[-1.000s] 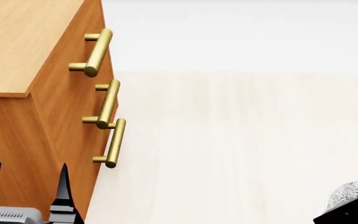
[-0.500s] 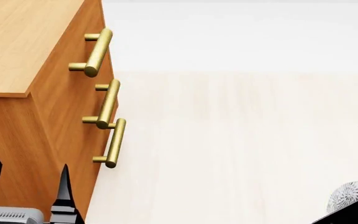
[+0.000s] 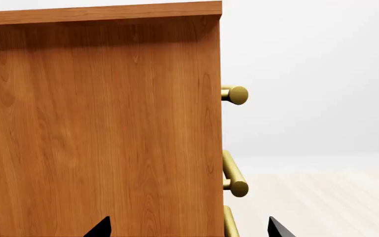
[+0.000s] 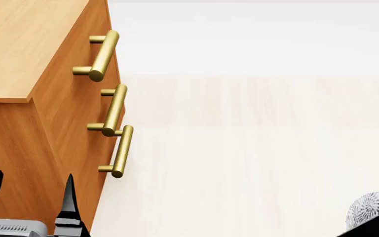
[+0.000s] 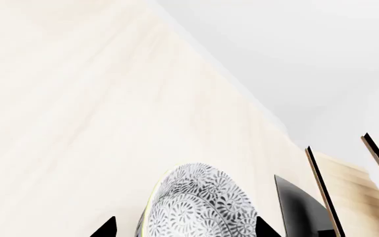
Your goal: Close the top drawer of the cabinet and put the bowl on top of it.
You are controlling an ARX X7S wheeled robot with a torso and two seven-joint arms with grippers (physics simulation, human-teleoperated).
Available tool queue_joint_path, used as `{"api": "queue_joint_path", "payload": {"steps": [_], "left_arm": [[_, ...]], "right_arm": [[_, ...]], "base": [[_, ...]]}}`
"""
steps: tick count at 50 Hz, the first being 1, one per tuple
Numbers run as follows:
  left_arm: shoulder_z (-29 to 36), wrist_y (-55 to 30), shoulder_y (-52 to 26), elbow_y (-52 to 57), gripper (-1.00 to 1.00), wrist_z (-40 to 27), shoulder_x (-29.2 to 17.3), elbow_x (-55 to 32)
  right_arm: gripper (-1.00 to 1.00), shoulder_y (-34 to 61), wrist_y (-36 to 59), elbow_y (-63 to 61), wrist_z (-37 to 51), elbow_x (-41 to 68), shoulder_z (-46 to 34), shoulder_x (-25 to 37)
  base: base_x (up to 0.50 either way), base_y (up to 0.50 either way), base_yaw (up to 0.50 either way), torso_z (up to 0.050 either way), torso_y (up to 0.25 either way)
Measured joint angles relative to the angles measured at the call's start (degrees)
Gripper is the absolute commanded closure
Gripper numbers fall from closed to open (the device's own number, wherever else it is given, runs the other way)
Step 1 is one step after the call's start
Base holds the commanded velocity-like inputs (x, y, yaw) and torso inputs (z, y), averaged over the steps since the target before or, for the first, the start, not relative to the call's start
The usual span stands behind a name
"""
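Observation:
The orange-brown cabinet (image 4: 18, 49) fills the left of the head view. Its top drawer, marked by the uppermost brass handle (image 4: 102, 53), has its front flush with the two drawers below. My left gripper (image 4: 29, 185) hangs open beside the cabinet's side panel (image 3: 110, 123), holding nothing; in its wrist view the left gripper (image 3: 189, 228) straddles the cabinet's front corner. The patterned bowl (image 4: 374, 205) sits low at the right. In the right wrist view the bowl (image 5: 199, 207) lies between the spread fingertips of my right gripper (image 5: 186, 228), which is open.
A pale wooden floor (image 4: 255, 148) stretches right of the cabinet. A pale slanted rack (image 5: 351, 197) on a black base (image 5: 295, 207) stands just past the bowl. A thin yellow-green edge (image 5: 138, 217) shows behind the bowl. Two lower handles (image 4: 116, 111) stick out from the cabinet front.
In the head view the black part of my right arm has sunk lower, uncovering more of the bowl, which stays in place. The left gripper and cabinet are unchanged.

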Motion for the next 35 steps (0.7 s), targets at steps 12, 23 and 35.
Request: {"api": "queue_joint_path", "payload": {"steps": [12,23,35], "left_arm": [[0.2,0.1,0.1,0.0,-1.00,-0.2,-0.2,-0.1],[0.4,0.4,0.1,-0.2,-1.00,-0.4,-0.3,-0.2],[0.7,0.6,0.0,-0.4,-1.00,-0.5,-0.3,-0.3]], "right_arm": [[-1.00,-2.0,-2.1,1.9,-0.2,-0.3,-0.4,-0.8],[-1.00,-3.3,-3.5,3.1,-0.3,-0.4,-0.5,-1.0],[-1.00,-4.4,-4.6,4.1,-0.4,-0.6,-0.6,-1.3]], "base": [[0.00,0.00,0.00,0.000,0.000],[0.00,0.00,0.00,0.000,0.000],[0.00,0.00,0.00,0.000,0.000]]}}
